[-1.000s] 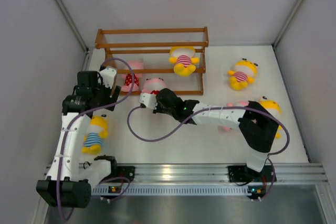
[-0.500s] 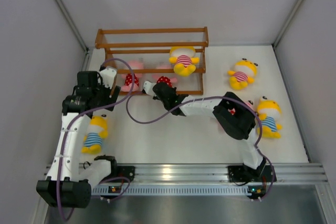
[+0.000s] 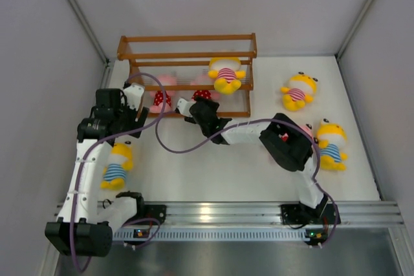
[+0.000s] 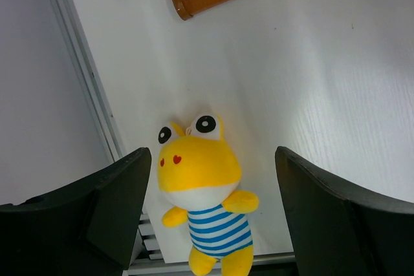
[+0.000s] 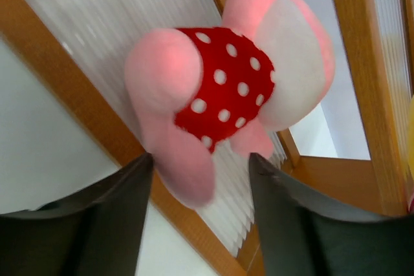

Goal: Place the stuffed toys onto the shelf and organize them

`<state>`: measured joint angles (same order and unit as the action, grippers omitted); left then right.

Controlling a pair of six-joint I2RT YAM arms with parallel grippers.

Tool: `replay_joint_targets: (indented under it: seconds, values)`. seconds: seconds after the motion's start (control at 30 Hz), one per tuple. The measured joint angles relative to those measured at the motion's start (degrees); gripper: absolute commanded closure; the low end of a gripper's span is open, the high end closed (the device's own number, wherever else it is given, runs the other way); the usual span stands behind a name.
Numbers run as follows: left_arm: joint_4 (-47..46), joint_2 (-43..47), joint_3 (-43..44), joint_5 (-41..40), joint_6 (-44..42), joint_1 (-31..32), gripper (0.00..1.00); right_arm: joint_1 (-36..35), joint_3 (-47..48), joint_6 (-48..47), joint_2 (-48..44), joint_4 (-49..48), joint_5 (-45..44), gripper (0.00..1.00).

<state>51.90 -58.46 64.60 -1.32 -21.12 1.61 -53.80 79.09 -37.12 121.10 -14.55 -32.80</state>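
Observation:
The shelf [image 3: 187, 55] stands at the back of the table. On it lie a yellow pink-striped stuffed toy [image 3: 224, 74] and two pink red-dotted ones [image 3: 162, 93] [image 3: 203, 92]. My right gripper [image 3: 195, 109] [image 5: 200, 163] is at the shelf's front rail, open. The second pink toy [image 5: 226, 88] rests on the slatted tier [image 5: 97, 24], one leg hanging between the parted fingers. My left gripper [image 3: 131, 106] [image 4: 212, 166] hovers open above a yellow blue-striped toy [image 4: 204, 192] [image 3: 116, 166] lying on the table.
On the table at the right lie a yellow pink-striped toy [image 3: 297, 90] and a yellow blue-striped toy [image 3: 330, 143]. A pink toy [image 3: 305, 129] is mostly hidden behind the right arm. The enclosure walls stand close on both sides; purple cables loop off both arms.
The right arm carried the pink toy forward into the shelf, then its jaws opened and the toy now lies on the tier. The left arm has not moved.

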Motion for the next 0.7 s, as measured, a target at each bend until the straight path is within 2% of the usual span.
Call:
replay_joint_targets:
  seconds: [0.17,0.33,0.47,0.57,0.7]
  values:
    - [0.09,0.15,-0.59,0.28,0.0,0.0,0.16,-1.29,-7.04,0.5,-6.8,0.96,-0.13,0.21]
    - [0.15,0.66,-0.68,0.42,0.0,0.0,0.16,-5.66,-9.94,7.26,-20.55,9.97,0.13,0.2]
    - [0.22,1.36,-1.07,0.42,0.0,0.0,0.16,-8.09,-10.05,20.9,-32.46,21.9,0.48,0.21]
    - [0.31,1.7,-1.2,1.22,0.0,0.0,0.16,-7.8,-11.93,35.95,-38.99,31.58,-0.68,0.19]
    - [0.35,1.97,-1.44,1.99,0.02,0.0,0.16,-5.7,-17.59,58.14,-43.04,45.86,-1.88,0.18]
